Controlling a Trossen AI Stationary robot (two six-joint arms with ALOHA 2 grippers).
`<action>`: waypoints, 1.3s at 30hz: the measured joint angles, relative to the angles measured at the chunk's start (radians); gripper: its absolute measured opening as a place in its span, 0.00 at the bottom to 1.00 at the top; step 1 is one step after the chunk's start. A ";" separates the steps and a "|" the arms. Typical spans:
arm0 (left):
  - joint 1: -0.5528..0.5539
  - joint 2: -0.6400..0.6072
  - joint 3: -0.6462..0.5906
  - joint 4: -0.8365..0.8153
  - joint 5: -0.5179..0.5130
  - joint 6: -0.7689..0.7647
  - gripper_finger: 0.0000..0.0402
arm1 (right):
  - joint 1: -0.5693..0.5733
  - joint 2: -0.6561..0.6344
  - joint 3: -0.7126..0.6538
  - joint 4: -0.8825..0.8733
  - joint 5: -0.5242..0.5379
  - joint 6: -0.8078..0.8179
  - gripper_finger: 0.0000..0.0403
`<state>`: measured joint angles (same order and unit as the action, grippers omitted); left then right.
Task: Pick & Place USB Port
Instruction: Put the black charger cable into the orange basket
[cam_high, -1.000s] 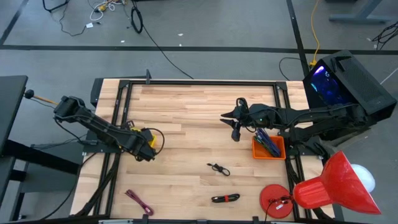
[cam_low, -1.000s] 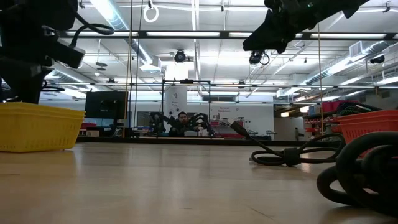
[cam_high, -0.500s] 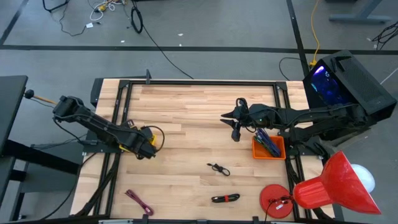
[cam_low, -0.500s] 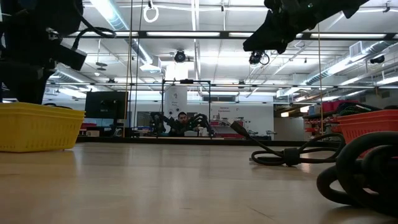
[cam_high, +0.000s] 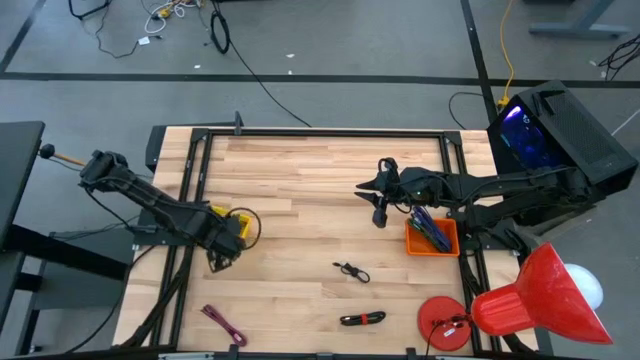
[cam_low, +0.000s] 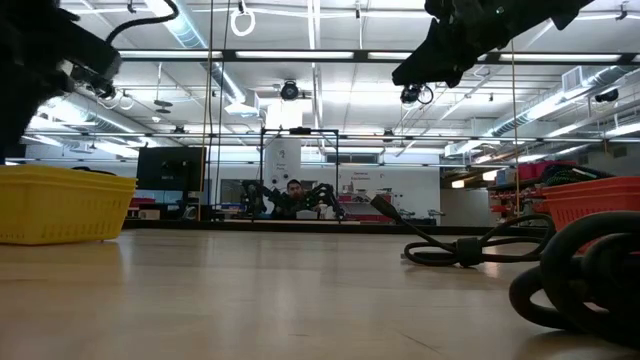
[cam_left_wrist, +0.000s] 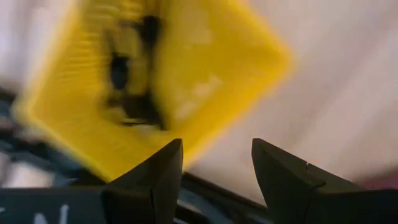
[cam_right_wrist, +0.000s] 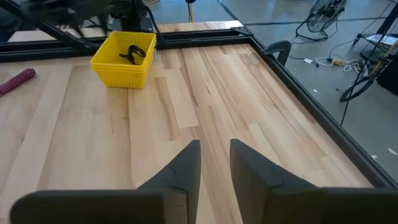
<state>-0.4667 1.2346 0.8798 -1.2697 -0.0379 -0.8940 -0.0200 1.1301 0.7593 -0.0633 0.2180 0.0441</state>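
Observation:
A yellow basket stands on the table's left part, and a small black cable piece lies inside it. The left wrist view shows the basket blurred, with that dark piece in it. My left gripper is open and empty; it hovers just near of the basket. My right gripper hangs high over the table's right middle. Its fingers stand a little apart with nothing between them.
An orange bin with pens or cables sits at the right. A black cable, a black-and-red cable and a maroon cable lie toward the near edge. A red disc and a red cone are at the near right.
My left gripper has drawn back from over the yellow basket toward the table's near edge. The basket stays in place, and my left gripper has released the piece into it.

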 joint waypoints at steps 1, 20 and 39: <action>-0.018 0.000 0.003 0.030 0.024 -0.001 0.49 | 0.000 0.000 0.000 0.000 0.000 0.000 0.22; -0.365 0.216 0.013 0.525 0.176 -0.073 0.49 | 0.000 0.000 0.000 -0.006 0.002 0.050 0.22; -0.412 0.383 0.013 0.758 0.311 0.017 0.49 | 0.000 0.006 0.000 -0.013 0.001 0.049 0.22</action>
<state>-0.8791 1.6176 0.8932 -0.5117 0.2732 -0.8766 -0.0200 1.1357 0.7593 -0.0761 0.2187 0.0933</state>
